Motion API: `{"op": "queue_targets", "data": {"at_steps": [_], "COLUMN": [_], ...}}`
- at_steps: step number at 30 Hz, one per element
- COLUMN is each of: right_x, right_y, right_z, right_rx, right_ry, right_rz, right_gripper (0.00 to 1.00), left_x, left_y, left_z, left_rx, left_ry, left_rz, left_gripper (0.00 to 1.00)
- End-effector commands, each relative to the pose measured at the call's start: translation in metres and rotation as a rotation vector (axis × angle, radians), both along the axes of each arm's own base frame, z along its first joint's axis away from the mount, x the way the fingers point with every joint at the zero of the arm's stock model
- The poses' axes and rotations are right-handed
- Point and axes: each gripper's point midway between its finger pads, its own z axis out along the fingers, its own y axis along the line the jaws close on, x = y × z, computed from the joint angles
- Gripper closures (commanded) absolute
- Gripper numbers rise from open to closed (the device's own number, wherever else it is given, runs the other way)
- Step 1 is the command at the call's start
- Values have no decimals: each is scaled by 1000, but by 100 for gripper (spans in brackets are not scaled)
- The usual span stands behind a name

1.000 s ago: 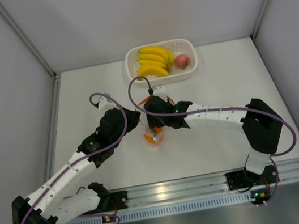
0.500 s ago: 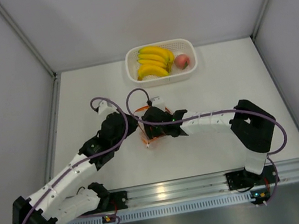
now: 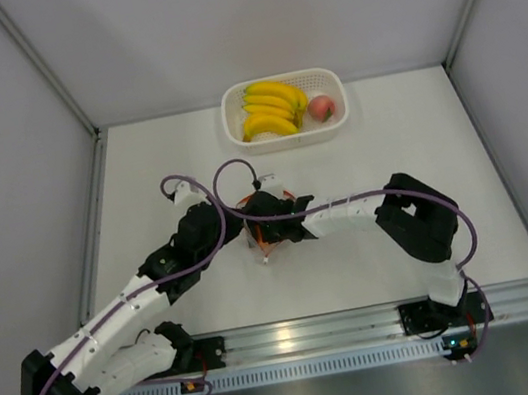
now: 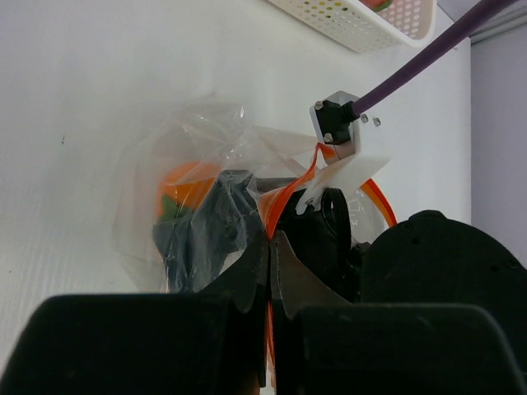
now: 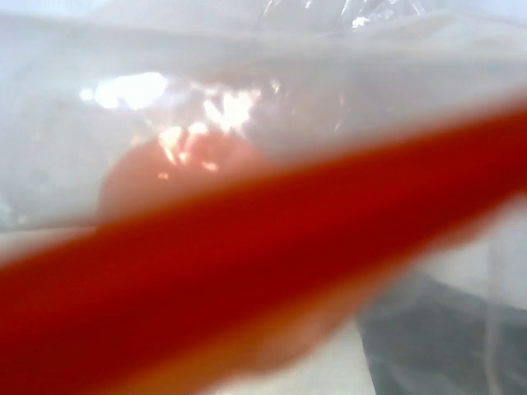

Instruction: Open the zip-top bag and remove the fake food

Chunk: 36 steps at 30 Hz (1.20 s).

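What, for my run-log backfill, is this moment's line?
left gripper: shut on zip-top bag | right gripper: at bag, open | orange fruit: in bag

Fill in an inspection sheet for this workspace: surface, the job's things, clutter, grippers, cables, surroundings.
Surface: white table, no spills seen.
Job's things: zip-top bag mid-table between the arms, orange fruit inside it; bananas and peach lie in the white basket at the far edge.
Clutter: nothing seen.
Grippers: left gripper shut on the bag's orange zip strip; right gripper at the bag, open.
Cables: purple cables loop over both arms; no snag seen.
Surroundings: white walls on three sides; metal rail at the near edge.
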Motion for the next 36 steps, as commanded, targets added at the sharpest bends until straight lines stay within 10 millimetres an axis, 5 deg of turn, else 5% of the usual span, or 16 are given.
{"op": "queue_targets", "data": {"at_steps": [1, 8, 12, 15, 27, 36], "right_x": [15, 24, 28, 27, -2, -15], "right_y": [-1, -6, -6, -5, -1, 8], "right_z": [-7, 15, 26, 34, 102, 120], "right_rx": [-13, -7, -20, -13, 1, -59], "right_ry": [-11, -92, -130, -140, -242, -280], "right_rz": [-25, -28, -4, 6, 64, 170], "right_gripper": [12, 24, 50, 57, 55, 55], "left_x": [0, 0, 1, 2, 16, 15], "left_y": [-3, 2, 2, 3, 10, 5], "left_z": [5, 7, 7, 9, 46, 76], "left_rx": [-14, -1, 9, 13, 100, 154], "left_ry": [-31, -45, -48, -57, -132, -206], "left_rz": [-22, -14, -15, -7, 15, -68], "left_gripper": [100, 100, 100, 100, 100, 100]}}
